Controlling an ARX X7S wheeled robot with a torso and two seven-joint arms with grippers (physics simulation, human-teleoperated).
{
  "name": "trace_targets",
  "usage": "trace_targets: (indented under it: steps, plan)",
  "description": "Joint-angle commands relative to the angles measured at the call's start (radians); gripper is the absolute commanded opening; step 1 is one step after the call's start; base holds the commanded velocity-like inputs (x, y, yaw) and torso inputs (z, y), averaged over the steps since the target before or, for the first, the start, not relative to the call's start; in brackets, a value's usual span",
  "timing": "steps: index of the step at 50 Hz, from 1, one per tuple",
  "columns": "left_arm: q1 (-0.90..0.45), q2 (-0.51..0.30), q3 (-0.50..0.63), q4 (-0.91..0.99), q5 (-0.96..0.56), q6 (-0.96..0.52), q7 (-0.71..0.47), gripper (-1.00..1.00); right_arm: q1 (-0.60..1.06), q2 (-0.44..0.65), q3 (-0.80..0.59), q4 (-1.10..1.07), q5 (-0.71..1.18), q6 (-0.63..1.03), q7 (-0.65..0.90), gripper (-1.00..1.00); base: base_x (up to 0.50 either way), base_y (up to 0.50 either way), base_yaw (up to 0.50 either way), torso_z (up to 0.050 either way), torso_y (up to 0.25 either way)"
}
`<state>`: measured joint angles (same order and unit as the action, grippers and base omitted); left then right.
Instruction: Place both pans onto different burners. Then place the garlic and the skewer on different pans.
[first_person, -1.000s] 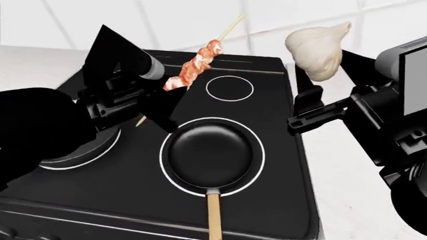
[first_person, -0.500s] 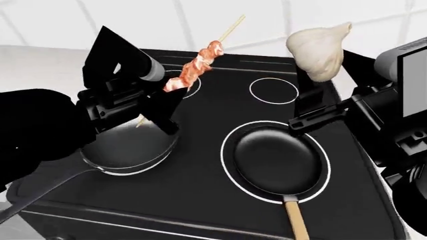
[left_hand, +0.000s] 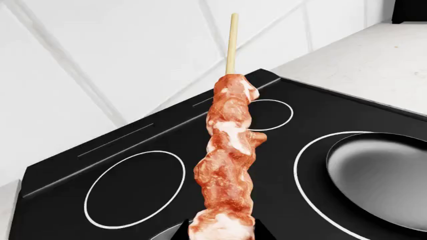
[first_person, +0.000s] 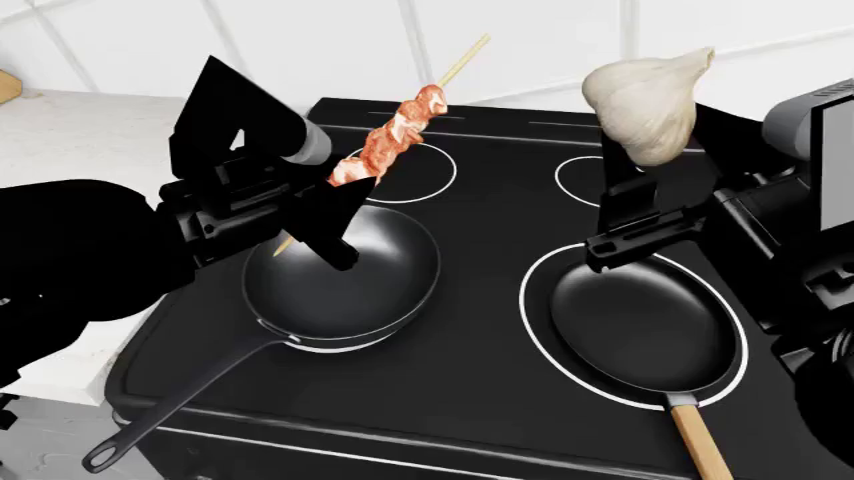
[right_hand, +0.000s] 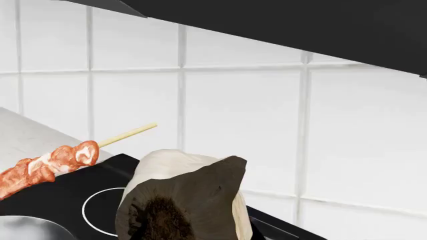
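Left gripper (first_person: 334, 215): jaws pinching skewer (first_person: 391, 138) above deep pan (first_person: 342, 275).
Right gripper (first_person: 638, 195): jaws pinching garlic (first_person: 646, 100) above wooden-handled pan (first_person: 645, 325).

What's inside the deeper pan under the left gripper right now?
Nothing visible: the deeper pan shows a bare black bottom. The left gripper holds the skewer above it and covers part of its far-left rim, so that bit is hidden.

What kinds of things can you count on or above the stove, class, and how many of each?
Pans: 2 (thin black handle, wooden handle)
Garlic: 1
Skewer: 1
Large burner rings: 2
Small rings: 2
Total: 8
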<state>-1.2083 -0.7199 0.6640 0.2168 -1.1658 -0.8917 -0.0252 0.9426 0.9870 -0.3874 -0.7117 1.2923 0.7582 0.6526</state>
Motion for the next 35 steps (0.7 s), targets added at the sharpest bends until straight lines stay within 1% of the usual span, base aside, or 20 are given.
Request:
trace_targets:
  steps: [1,9,15,25,30,35]
  plan:
    - [0.009,0.0,0.001,-0.02,0.011,0.02,0.008,-1.0,0.067,0.032,0.0,0.03,0.052,0.056,-0.073,-1.0,0.0,0.0,0.0,0.0,0.0]
    - [0.022,0.012,0.01,-0.061,0.037,0.044,0.025,-1.0,0.185,0.1,-0.025,0.085,0.081,0.164,-0.239,-1.0,0.0,0.0,0.0,0.0,0.0]
    - [0.02,0.012,0.013,-0.069,0.043,0.044,0.027,-1.0,0.193,0.156,-0.049,0.089,0.06,0.207,-0.34,-1.0,0.0,0.0,0.0,0.0,0.002]
    - [0.021,0.014,0.014,-0.089,0.053,0.054,0.032,-1.0,0.105,0.227,-0.058,0.114,0.062,0.193,-0.37,-1.0,0.0,0.0,0.0,0.0,0.0]
    - [0.02,0.019,0.013,-0.096,0.055,0.061,0.037,-1.0,0.077,0.233,-0.065,0.136,0.061,0.186,-0.374,-1.0,0.0,0.0,0.0,0.0,0.0]
    - [0.037,0.009,0.007,-0.063,0.041,0.07,0.04,-1.0,0.072,0.223,-0.091,0.155,0.058,0.216,-0.388,-1.0,0.0,0.0,0.0,0.0,0.0]
